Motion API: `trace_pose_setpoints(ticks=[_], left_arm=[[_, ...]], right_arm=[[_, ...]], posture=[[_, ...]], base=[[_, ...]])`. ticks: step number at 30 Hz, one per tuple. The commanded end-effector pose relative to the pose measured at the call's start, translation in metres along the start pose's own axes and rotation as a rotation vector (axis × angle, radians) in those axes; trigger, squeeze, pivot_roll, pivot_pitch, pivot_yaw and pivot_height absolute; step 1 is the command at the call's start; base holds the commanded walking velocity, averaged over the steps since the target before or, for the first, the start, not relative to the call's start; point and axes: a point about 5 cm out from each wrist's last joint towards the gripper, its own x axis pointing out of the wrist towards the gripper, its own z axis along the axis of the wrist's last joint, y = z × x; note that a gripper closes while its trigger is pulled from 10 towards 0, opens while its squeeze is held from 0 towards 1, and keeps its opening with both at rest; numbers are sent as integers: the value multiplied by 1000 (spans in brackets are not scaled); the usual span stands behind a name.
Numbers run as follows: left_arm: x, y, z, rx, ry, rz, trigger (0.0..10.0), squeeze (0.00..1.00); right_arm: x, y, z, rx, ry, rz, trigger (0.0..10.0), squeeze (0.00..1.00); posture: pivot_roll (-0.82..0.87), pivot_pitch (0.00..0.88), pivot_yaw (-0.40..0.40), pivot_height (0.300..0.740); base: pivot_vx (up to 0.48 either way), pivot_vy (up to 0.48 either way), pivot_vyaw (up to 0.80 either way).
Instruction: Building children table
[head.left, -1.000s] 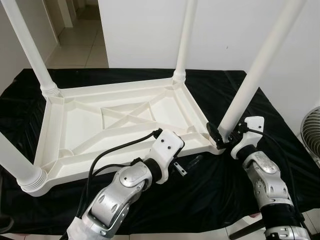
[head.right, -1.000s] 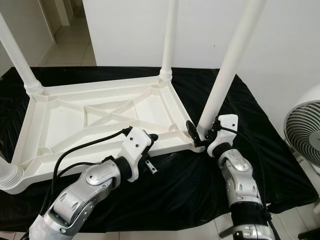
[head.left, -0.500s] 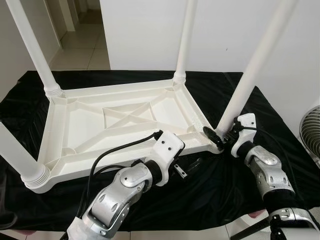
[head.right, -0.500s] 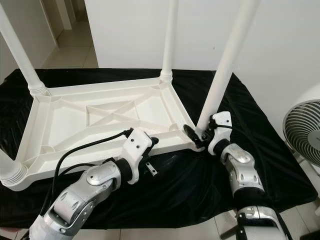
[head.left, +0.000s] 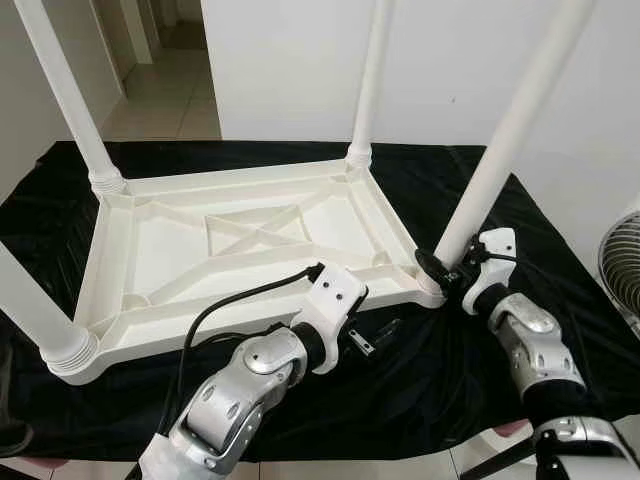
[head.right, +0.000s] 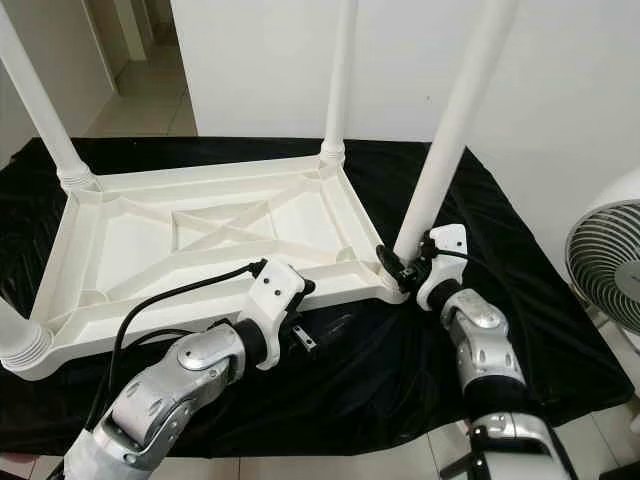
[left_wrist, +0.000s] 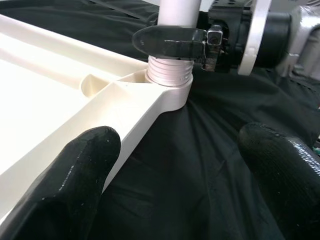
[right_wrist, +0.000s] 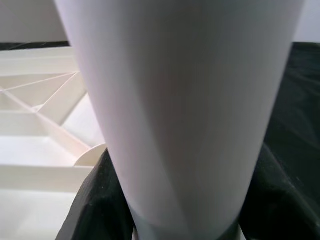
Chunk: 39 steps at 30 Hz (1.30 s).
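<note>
A white plastic children's table lies upside down on a black cloth, its legs pointing up. My right gripper is shut on the near right leg, just above its threaded collar at the table's corner. In the right wrist view that leg stands close up, with a dark finger on each side. My left gripper is open and hovers low over the cloth beside the table's front edge, holding nothing. Its fingertips point toward the same corner.
The black cloth covers the whole low work surface. A fan stands on the floor at the right. A white wall rises behind the table, and a tiled hallway opens at the back left.
The view has shifted slightly. My right wrist has drawn a little closer to the leg's base while still holding it. The left arm has hardly moved.
</note>
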Motion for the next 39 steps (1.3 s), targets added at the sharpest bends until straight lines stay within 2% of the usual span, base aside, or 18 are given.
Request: trace_pose_setpoints(ticks=[1, 4, 6, 11, 12, 17, 21, 24, 26, 32, 33, 37, 38, 39], left_arm=[[0, 3, 0, 1, 8, -19, 10000, 0], [0, 7, 1, 6, 8, -11, 10000, 0], [1, 13, 0, 11, 10, 6, 10000, 0], [3, 19, -2, 18, 8, 22, 10000, 0], [3, 20, -1, 26, 7, 27, 10000, 0], [5, 21, -1, 54, -2, 37, 10000, 0], [0, 24, -3, 68, -9, 52, 10000, 0], [-2, 25, -3, 69, -10, 55, 10000, 0], [-8, 27, -6, 91, -20, 68, 10000, 0], [-13, 31, -7, 118, -25, 78, 10000, 0], [-14, 34, -7, 130, -24, 78, 10000, 0], [-14, 34, -8, 150, -30, 65, 10000, 0], [-13, 33, -9, 146, -27, 53, 10000, 0], [-13, 32, -9, 142, -24, 44, 10000, 0]], right_arm=[[-6, 9, -20, 22, 78, -67, 0, 0], [-7, 16, -20, 29, 65, -122, 0, 0], [-5, 30, -20, 83, 55, -191, 0, 0], [-4, 52, -16, 100, 57, -276, 0, 0], [-4, 57, -15, 126, 57, -296, 0, 0], [-4, 72, -12, 164, 56, -328, 0, 0], [-11, 95, -5, 184, 55, -327, 0, 0], [-13, 97, -4, 193, 54, -330, 0, 0], [-19, 105, -2, 195, 51, -328, 0, 0], [-22, 107, 3, 188, 46, -332, 0, 0], [-22, 105, 4, 192, 45, -325, 10000, 0], [-20, 103, 9, 183, 32, -294, 10000, 0], [-20, 99, 11, 169, 19, -270, 10000, 1000], [-19, 96, 12, 160, 11, -254, 10000, 1000]], posture=[[-9, 57, -23, 740], [-14, 61, -23, 740], [-25, 65, -22, 740], [-39, 71, -21, 740], [-39, 69, -23, 740], [-40, 67, -27, 740], [-31, 61, -35, 740], [-31, 61, -35, 740], [-24, 61, -36, 740], [-7, 54, -32, 740], [-3, 51, -29, 740], [0, 47, -30, 740], [1, 39, -32, 740], [1, 39, -32, 740]], base=[[0, 0, 0], [0, 0, 0], [0, 0, 0], [0, 0, 0], [0, 0, 0], [0, 0, 0], [0, 0, 0], [0, 0, 0], [0, 0, 0], [0, 0, 0], [0, 0, 0], [0, 0, 0], [0, 0, 0], [0, 0, 0]])
